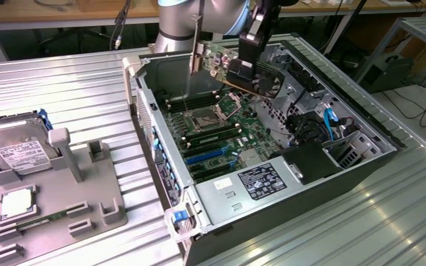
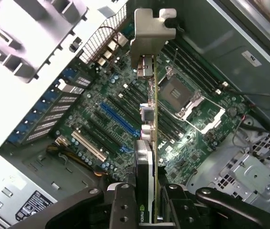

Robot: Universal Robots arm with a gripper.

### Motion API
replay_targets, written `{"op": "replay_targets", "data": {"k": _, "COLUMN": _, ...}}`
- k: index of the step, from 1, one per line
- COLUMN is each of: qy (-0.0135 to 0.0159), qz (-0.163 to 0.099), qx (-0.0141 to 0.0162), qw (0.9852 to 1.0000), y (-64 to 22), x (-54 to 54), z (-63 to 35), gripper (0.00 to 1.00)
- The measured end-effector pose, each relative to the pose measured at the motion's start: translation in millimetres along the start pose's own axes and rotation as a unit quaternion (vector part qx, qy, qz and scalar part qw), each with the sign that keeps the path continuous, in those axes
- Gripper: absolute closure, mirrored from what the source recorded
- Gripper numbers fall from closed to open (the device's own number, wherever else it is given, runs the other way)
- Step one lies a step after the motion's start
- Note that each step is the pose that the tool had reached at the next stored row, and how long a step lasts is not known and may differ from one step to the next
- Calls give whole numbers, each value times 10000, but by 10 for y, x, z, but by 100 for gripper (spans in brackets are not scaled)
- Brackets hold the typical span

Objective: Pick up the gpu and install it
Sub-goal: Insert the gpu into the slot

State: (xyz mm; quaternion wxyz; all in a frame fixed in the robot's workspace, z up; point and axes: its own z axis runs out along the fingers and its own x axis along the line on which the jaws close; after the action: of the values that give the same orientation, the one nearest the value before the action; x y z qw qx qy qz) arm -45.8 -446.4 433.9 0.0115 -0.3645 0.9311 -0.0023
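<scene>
Wrist view: the end effector (image 2: 148, 200) pinches the gpu (image 2: 144, 152) by one long edge, the card hanging edge-on beneath it over the motherboard (image 2: 101, 129). Probably light, stiff and fragile (grip edges, not components).

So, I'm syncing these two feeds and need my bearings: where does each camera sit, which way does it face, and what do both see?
Exterior view: off the arm, raised, looking down at an angle into the open computer case on the table; shows the arm and the gripper shut on the gpu.
Wrist view: on the wrist, looking along the held gpu down to the motherboard; shows the gripper's fingers.
Shared: gpu, gripper, motherboard, CPU socket.
</scene>
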Motion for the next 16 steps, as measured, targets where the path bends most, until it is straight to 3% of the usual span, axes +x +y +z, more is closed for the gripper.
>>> {"op": "replay_targets", "data": {"k": 4, "qy": -5, "qz": -419, "qx": -8, "qw": 9991, "y": 0, "x": 0, "z": 0, "gripper": 73}}
{"op": "replay_targets", "data": {"k": 8, "qy": -10, "qz": -781, "qx": -15, "qw": 9969, "y": 0, "x": 0, "z": 0, "gripper": 73}}
{"op": "replay_targets", "data": {"k": 12, "qy": -15, "qz": -1147, "qx": -22, "qw": 9934, "y": 0, "x": 0, "z": 0, "gripper": 73}}
{"op": "replay_targets", "data": {"k": 16, "qy": -20, "qz": -1509, "qx": -29, "qw": 9885, "y": 0, "x": 0, "z": 1, "gripper": 73}}
